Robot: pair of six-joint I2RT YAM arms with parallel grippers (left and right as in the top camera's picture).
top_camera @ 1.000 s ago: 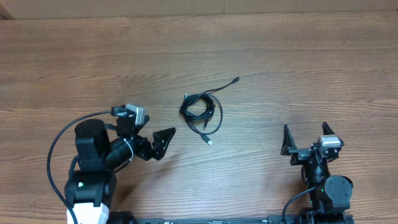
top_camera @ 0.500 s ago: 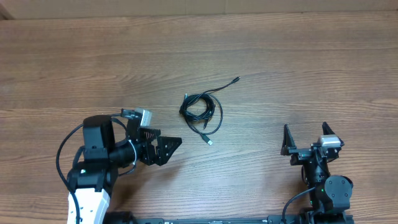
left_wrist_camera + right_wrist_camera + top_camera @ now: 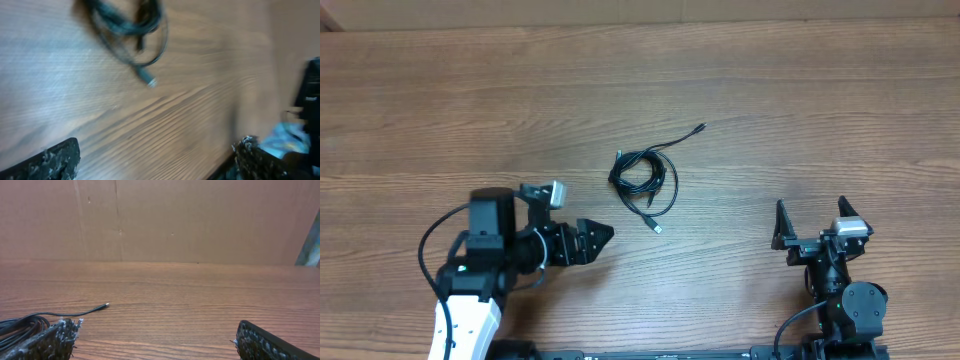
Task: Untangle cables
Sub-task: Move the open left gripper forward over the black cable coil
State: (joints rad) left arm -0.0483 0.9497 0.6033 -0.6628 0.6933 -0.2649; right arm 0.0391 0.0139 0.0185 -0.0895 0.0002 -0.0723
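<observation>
The cables point(image 3: 644, 181) lie as one small black coiled bundle in the middle of the table, with one strand running up right to a plug point(image 3: 701, 128) and a silver-tipped plug point(image 3: 657, 229) at the lower end. In the left wrist view the bundle point(image 3: 127, 22) is blurred at the top, its silver tip point(image 3: 150, 81) below it. My left gripper point(image 3: 592, 239) is open and empty, left and below the bundle. My right gripper point(image 3: 810, 228) is open and empty at the lower right. The right wrist view shows the bundle's edge point(image 3: 20, 324) and a loose strand point(image 3: 75, 313).
The wooden table point(image 3: 800, 90) stretches around the bundle. A brown cardboard wall point(image 3: 160, 220) stands along the far edge. Thick black robot cables loop by the left arm's base point(image 3: 425, 250).
My left arm has swung down and turned, bringing its gripper slightly right and lower, towards the bundle's lower end. The cables and the right arm have not moved.
</observation>
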